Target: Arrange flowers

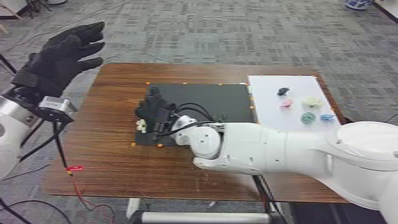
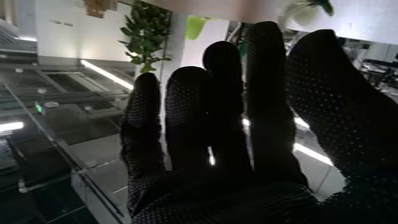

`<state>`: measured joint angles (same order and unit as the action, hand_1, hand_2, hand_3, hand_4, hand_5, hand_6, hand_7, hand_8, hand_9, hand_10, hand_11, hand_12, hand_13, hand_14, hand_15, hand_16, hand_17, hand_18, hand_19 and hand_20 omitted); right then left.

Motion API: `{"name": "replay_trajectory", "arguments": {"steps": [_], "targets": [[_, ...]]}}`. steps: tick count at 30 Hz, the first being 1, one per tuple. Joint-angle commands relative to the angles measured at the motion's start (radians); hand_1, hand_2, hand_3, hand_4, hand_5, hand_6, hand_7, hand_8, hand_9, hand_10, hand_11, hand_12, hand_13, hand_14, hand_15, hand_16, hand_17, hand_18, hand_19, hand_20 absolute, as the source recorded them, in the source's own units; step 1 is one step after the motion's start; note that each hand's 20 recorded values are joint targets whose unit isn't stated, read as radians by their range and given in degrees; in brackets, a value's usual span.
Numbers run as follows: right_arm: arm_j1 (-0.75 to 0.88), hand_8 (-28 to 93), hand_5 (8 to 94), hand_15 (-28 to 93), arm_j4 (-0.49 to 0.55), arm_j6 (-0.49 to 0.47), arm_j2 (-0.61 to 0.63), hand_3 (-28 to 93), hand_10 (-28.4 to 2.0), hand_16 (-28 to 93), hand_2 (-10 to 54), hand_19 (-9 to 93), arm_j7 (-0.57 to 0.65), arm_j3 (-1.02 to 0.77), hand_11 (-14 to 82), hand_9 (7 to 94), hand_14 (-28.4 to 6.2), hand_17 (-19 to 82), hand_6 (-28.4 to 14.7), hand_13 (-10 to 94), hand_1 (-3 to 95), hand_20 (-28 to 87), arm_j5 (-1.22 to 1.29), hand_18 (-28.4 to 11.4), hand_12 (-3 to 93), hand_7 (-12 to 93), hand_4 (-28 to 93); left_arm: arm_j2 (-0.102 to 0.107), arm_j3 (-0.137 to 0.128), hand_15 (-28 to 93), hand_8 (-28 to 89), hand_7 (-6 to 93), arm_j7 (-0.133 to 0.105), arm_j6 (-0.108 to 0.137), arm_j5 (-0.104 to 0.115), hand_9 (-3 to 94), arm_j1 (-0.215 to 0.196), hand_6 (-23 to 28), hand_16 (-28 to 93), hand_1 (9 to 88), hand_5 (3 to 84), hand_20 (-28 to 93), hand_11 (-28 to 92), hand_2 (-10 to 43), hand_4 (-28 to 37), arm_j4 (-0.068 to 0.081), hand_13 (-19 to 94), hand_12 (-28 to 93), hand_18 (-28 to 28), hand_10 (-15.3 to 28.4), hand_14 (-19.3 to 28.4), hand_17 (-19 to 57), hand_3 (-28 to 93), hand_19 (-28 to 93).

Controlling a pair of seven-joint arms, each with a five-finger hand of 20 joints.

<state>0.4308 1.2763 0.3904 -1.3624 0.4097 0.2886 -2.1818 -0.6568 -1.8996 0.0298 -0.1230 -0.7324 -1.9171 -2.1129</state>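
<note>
Dealing, most likely, with the white flower point(image 1: 141, 126) at the black mat's point(image 1: 218, 100) left edge: either picking up or placing, impossible to tell which. Just beside it, with the right hand point(image 1: 153, 106) partly closed, fingers curled. Above the table's point(image 1: 107, 165) far left, with the left hand point(image 1: 64, 57) loose. Next — pinch gently, or draw clear if already placed — then probably on to the coloured flowers point(image 1: 312, 102) on the white sheet point(image 1: 270, 114).

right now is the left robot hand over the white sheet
No, the left robot hand is raised beyond the left edge of the table, while the white sheet lies on its right side.
</note>
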Motion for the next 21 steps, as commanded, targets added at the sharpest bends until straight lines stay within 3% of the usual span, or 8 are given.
{"name": "replay_trajectory", "arguments": {"steps": [1, 4, 7, 10, 12, 15, 18, 21], "targets": [[0.014, -21, 57.4, 78, 0.008, -0.073, 0.033, 92, -8.5, 42, -9.5, 68, 0.007, -0.042, 52.9, 48.8, -9.0, 15, 6.3, 39, 34.3, 51, -0.053, -16.3, 38.4, 38, -28, -0.020, -0.024, 33, -8, 18.4, -0.005, 0.008, -0.004, 11.3, -0.030, 1.3, -5, 26.0, 18.8, 10, 17, -7.1, -28.3, -0.015, 3, 20, 19.3, 8.1, 10.8, -13.2, 57, 31], [0.043, -21, 54.5, 78, 0.040, -0.088, 0.077, 93, -9.2, 41, -9.5, 69, 0.016, -0.101, 51.1, 47.3, -9.1, 15, 5.7, 39, 33.2, 51, -0.073, -16.5, 34.8, 38, -28, -0.031, -0.052, 33, -8, 18.4, -0.004, 0.009, -0.004, 11.2, -0.062, 1.3, -5, 26.0, 18.8, 10, 17, -7.0, -28.3, -0.025, 3, 20, 19.3, 8.1, 10.8, -13.2, 57, 31], [0.064, -20, 46.0, 78, 0.086, -0.027, 0.129, 93, -10.4, 40, -9.5, 69, 0.104, -0.135, 43.9, 41.8, -10.0, 15, 2.8, 38, 31.6, 51, -0.089, -17.0, 30.3, 36, -28, -0.048, -0.072, 33, -8, 18.4, -0.003, 0.011, -0.005, 11.3, -0.087, 1.3, -5, 25.8, 18.8, 10, 17, -7.1, -28.3, -0.031, 3, 20, 19.3, 8.1, 10.8, -13.2, 57, 31], [0.090, -17, 38.4, 76, 0.124, 0.136, 0.191, 93, -12.9, 33, -9.5, 71, 0.363, -0.140, 32.2, 32.0, -12.9, 14, -1.5, 31, 26.3, 51, -0.197, -17.7, 25.9, 32, -28, -0.073, -0.097, 33, -8, 18.4, 0.001, 0.005, -0.006, 11.3, -0.118, 1.3, -5, 25.7, 18.8, 10, 17, -7.2, -28.3, -0.039, 3, 20, 19.3, 8.0, 10.8, -13.2, 58, 31], [0.123, -15, 34.8, 75, 0.176, 0.216, 0.281, 93, -15.2, 28, -9.5, 72, 0.411, -0.193, 28.6, 27.1, -14.4, 14, -4.5, 26, 25.3, 50, -0.183, -18.4, 25.9, 29, -28, -0.086, -0.112, 33, -8, 18.3, 0.000, 0.005, -0.007, 11.3, -0.137, 1.4, -5, 25.9, 18.8, 10, 17, -7.2, -28.3, -0.045, 3, 20, 19.3, 8.0, 10.8, -13.2, 57, 31], [0.208, -13, 32.2, 74, 0.218, 0.279, 0.427, 93, -16.0, 25, -9.5, 73, 0.438, -0.298, 28.0, 24.7, -15.1, 15, -5.8, 23, 25.2, 50, -0.229, -18.7, 25.8, 28, -28, -0.113, -0.136, 33, -8, 18.3, -0.008, 0.013, -0.011, 11.2, -0.179, 1.3, -5, 26.1, 18.8, 10, 17, -7.1, -28.3, -0.059, 3, 20, 19.3, 8.0, 10.8, -13.1, 57, 31], [0.328, -13, 32.0, 74, 0.264, 0.264, 0.559, 91, -15.7, 24, -9.5, 73, 0.481, -0.454, 28.4, 25.7, -14.9, 15, -5.9, 23, 24.3, 49, -0.258, -18.7, 25.7, 28, -28, -0.139, -0.155, 33, -8, 18.3, -0.014, 0.032, -0.010, 11.2, -0.213, 1.3, -5, 25.9, 18.8, 10, 17, -7.2, -28.3, -0.068, 3, 20, 19.3, 8.1, 10.9, -13.0, 57, 31], [0.477, -14, 34.4, 73, 0.306, 0.158, 0.653, 85, -15.0, 22, -9.5, 72, 0.532, -0.666, 28.2, 29.0, -15.2, 15, -5.3, 25, 23.2, 49, -0.249, -19.8, 24.7, 28, -28, -0.164, -0.164, 34, -8, 18.4, -0.018, 0.049, -0.009, 11.3, -0.244, 1.3, -5, 25.9, 18.9, 10, 17, -7.3, -28.3, -0.077, 3, 20, 19.2, 8.1, 10.8, -12.8, 58, 31]]}}
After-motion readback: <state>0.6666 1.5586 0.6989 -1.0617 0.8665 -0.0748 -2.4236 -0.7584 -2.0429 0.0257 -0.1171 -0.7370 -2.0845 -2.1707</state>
